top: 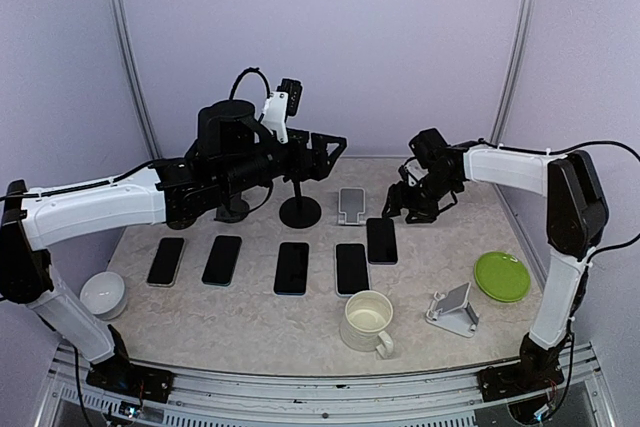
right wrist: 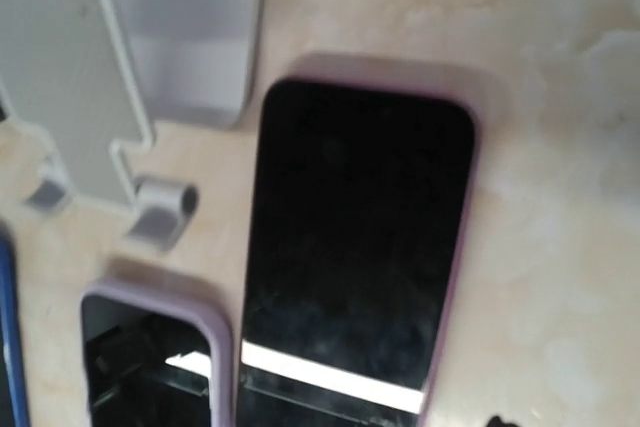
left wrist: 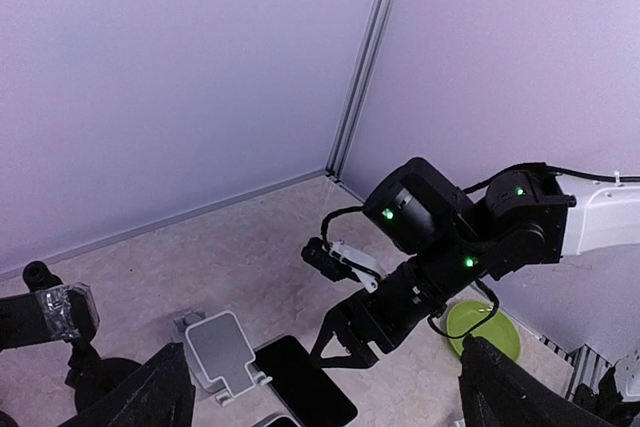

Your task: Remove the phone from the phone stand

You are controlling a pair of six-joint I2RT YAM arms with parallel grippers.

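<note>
A grey phone stand [top: 351, 204] stands at mid-table with nothing on it; it also shows in the left wrist view as the stand [left wrist: 222, 352] and in the right wrist view as the stand [right wrist: 70, 87]. Just right of it a dark phone [top: 381, 240] in a pink-edged case lies flat on the table. The right wrist view looks straight down on this phone [right wrist: 360, 247]. My right gripper [top: 405, 207] hovers over the phone's far end, its jaws apart and holding nothing. My left gripper [top: 330, 145] is open, raised above and in front of the stand.
Several more phones lie in a row, from one [top: 166, 260] at the left to one [top: 351, 268] below the stand. A cream mug [top: 368, 320], a white stand [top: 452, 309], a green plate [top: 502, 276], a white bowl [top: 103, 294] and a black round-base holder [top: 300, 210] are around.
</note>
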